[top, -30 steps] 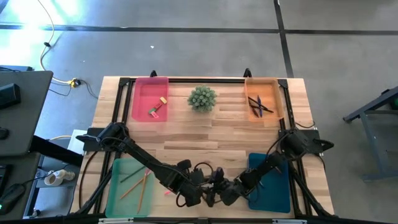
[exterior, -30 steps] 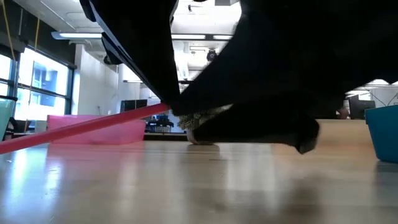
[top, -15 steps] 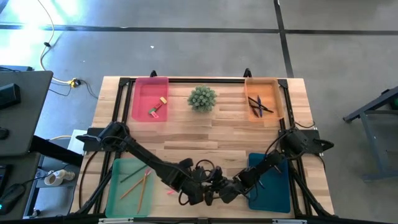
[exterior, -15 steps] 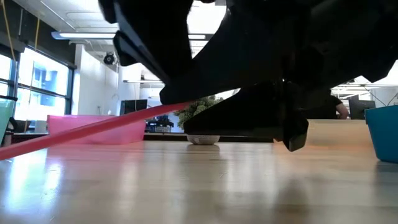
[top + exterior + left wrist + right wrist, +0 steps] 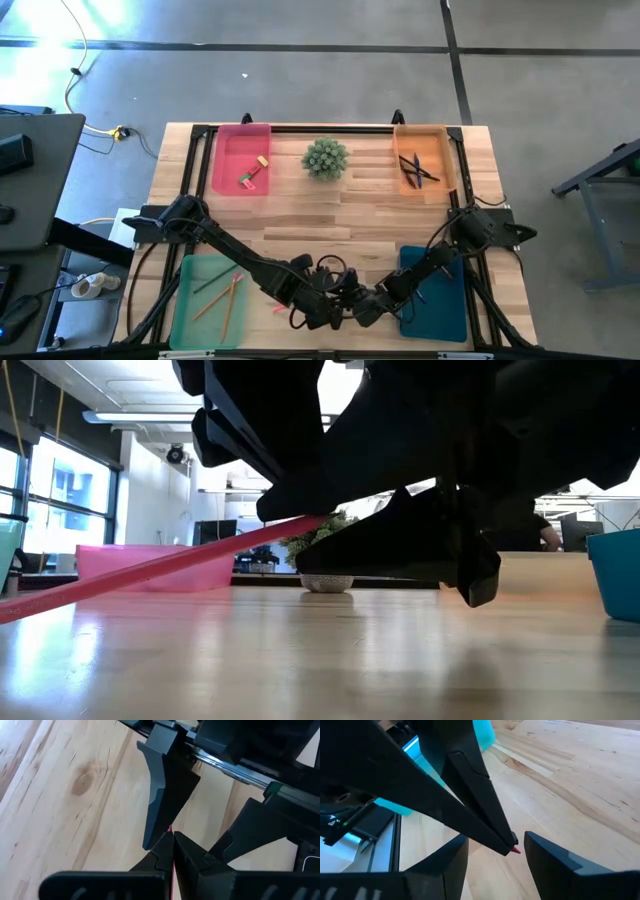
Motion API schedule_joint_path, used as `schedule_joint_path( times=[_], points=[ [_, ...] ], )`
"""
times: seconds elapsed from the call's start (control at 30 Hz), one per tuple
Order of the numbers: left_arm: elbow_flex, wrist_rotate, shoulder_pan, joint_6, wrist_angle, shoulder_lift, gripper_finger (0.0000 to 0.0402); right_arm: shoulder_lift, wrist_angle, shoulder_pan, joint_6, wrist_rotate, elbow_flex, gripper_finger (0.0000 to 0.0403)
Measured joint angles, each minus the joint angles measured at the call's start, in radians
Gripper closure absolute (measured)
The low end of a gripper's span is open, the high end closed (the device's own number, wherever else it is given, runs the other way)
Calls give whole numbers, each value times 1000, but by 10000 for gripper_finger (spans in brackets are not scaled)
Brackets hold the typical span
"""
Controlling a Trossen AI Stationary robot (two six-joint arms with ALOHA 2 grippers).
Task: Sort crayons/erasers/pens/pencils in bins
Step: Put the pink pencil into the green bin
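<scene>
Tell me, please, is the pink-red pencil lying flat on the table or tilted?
Tilted. In the low view the pink-red pencil slopes up from the table to the shut left end effector.

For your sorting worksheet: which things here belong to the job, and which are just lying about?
Job: pink pencil in the left gripper; pink bin, orange bin, green bin, blue bin; right gripper.
Lying about: plant.

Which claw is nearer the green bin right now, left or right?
Left. The left claw, shut on the pink pencil, sits at the table's front middle, just right of the green bin. The open right claw is right beside it, slightly farther, by the teal bin.
</scene>
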Motion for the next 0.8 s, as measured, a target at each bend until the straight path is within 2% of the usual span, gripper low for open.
schedule_joint_path(
  times=[0.13,0.43,0.8],
  points=[
    [0,0,0,-1,10,0,402,0,-1,9,23,24,0,218],
    [0,-1,21,-9,31,0,402,0,-29,35,128,151,0,220],
    [0,-1,40,-25,19,-1,402,0,-50,36,215,198,0,260]
  ],
)
